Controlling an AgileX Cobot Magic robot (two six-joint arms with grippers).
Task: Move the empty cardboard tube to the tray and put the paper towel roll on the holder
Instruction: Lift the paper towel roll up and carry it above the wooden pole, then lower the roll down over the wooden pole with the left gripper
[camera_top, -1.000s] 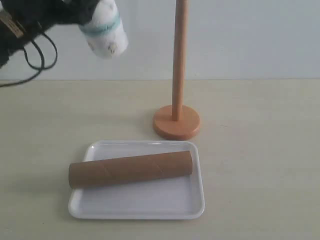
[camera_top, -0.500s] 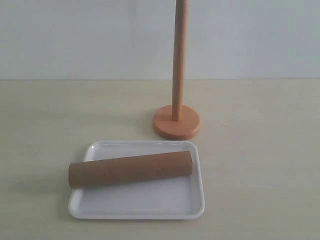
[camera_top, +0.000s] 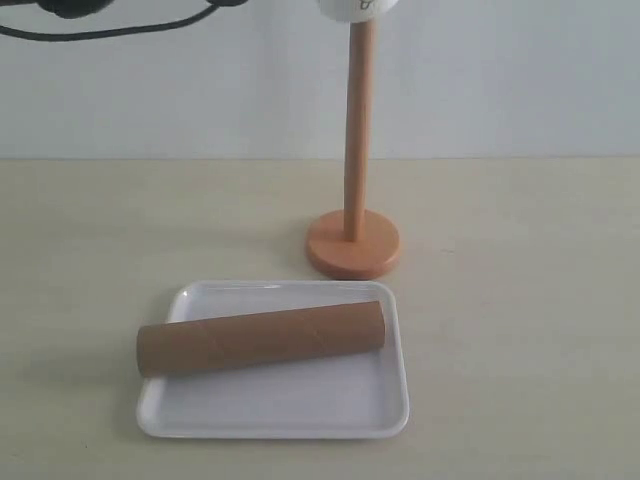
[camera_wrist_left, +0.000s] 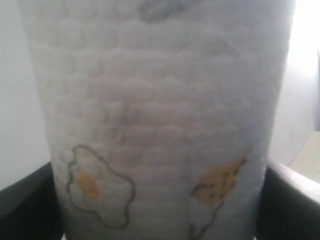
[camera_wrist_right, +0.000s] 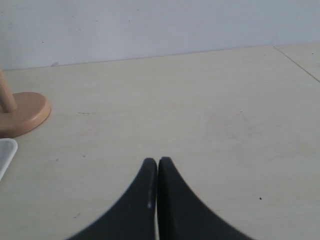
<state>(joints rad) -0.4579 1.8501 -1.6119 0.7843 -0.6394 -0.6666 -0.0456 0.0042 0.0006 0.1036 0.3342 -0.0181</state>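
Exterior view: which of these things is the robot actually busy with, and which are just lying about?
Part of the job: cardboard tube, lying in the tray; holder; paper towel roll, gripped by the left end effector at the top of the holder's pole.
Not in use: right end effector, shut and empty; table.

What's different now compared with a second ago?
The paper towel roll, gripped in the left pincer, travelled from the upper left, out of sight for a moment, to the top of the pole of the holder. Whether it is threaded on yet I cannot tell. The cardboard tube, the tray under it and the holder stayed put.
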